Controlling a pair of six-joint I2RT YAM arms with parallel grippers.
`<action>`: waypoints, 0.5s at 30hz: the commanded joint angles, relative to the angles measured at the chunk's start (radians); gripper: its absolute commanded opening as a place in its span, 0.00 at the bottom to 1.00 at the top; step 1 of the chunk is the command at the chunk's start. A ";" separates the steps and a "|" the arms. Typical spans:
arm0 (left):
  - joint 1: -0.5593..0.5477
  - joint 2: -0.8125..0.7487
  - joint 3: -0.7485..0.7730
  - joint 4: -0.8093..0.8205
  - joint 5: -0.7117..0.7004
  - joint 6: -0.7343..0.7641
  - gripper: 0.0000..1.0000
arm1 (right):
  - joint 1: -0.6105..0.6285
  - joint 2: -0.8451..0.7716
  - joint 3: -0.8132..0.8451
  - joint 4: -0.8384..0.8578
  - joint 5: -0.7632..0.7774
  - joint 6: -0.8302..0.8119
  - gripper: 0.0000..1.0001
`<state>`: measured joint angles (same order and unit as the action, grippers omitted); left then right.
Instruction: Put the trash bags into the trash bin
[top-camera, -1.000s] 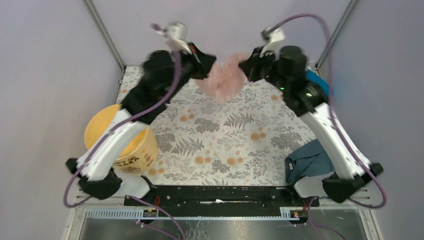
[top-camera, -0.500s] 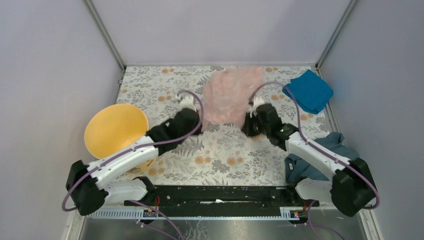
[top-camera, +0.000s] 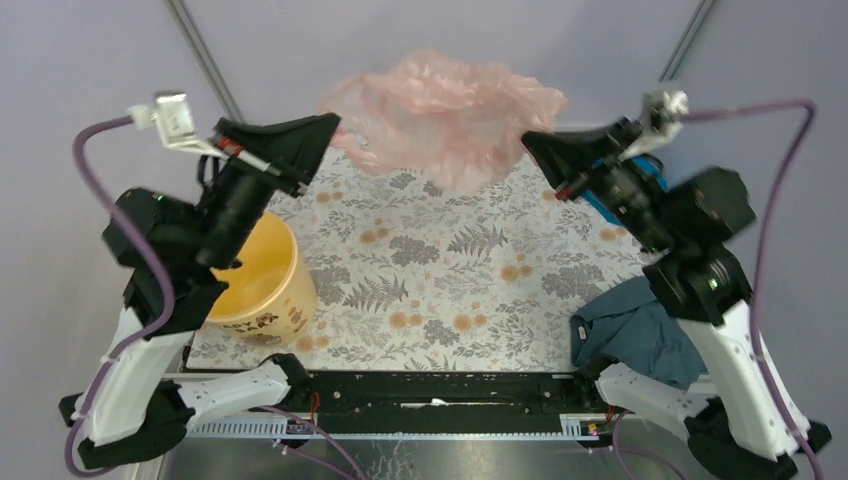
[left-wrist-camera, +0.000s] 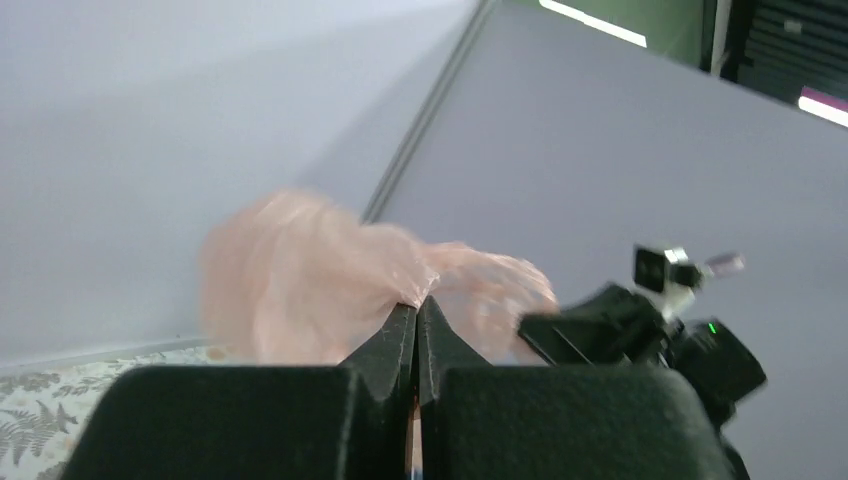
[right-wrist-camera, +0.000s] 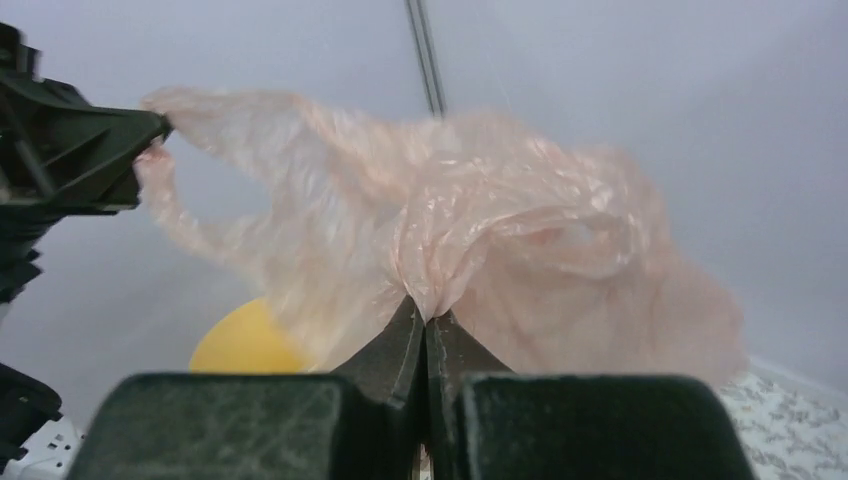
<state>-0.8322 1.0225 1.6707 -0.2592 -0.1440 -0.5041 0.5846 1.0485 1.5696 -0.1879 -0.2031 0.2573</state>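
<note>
The pale pink trash bag (top-camera: 440, 115) hangs billowed in the air over the far half of the table, stretched between both arms. My left gripper (top-camera: 331, 124) is shut on its left edge; the film bunches at the closed tips (left-wrist-camera: 417, 303). My right gripper (top-camera: 530, 142) is shut on the bag's right edge, the film pinched at its tips (right-wrist-camera: 426, 314). The yellow trash bin (top-camera: 262, 287) stands upright at the table's left front, below my left arm, which hides part of it. The bin (right-wrist-camera: 243, 342) also shows behind the bag (right-wrist-camera: 470, 240) in the right wrist view.
A bright blue folded cloth (top-camera: 657, 172) lies at the far right, mostly behind my right arm. A dark teal cloth (top-camera: 632, 330) is crumpled at the front right edge. Grey walls with metal corner posts close in the floral table (top-camera: 450, 280).
Both arms have swung up from low over the table with the bag, which now billows wide in the air between them. Half a second ago it was spread out low over the far table.
</note>
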 joint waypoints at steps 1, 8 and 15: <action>0.003 -0.003 -0.232 -0.057 -0.193 -0.054 0.00 | 0.008 -0.062 -0.283 0.048 0.066 -0.044 0.00; 0.004 0.027 -0.810 -0.051 -0.160 -0.163 0.00 | 0.008 0.137 -0.784 0.023 0.083 0.073 0.00; 0.018 0.120 -0.304 -0.107 -0.138 0.047 0.00 | 0.007 0.195 -0.296 -0.069 0.119 -0.049 0.00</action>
<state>-0.8234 1.1660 0.8604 -0.5072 -0.2607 -0.5934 0.5892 1.2705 0.8059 -0.3283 -0.1230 0.3080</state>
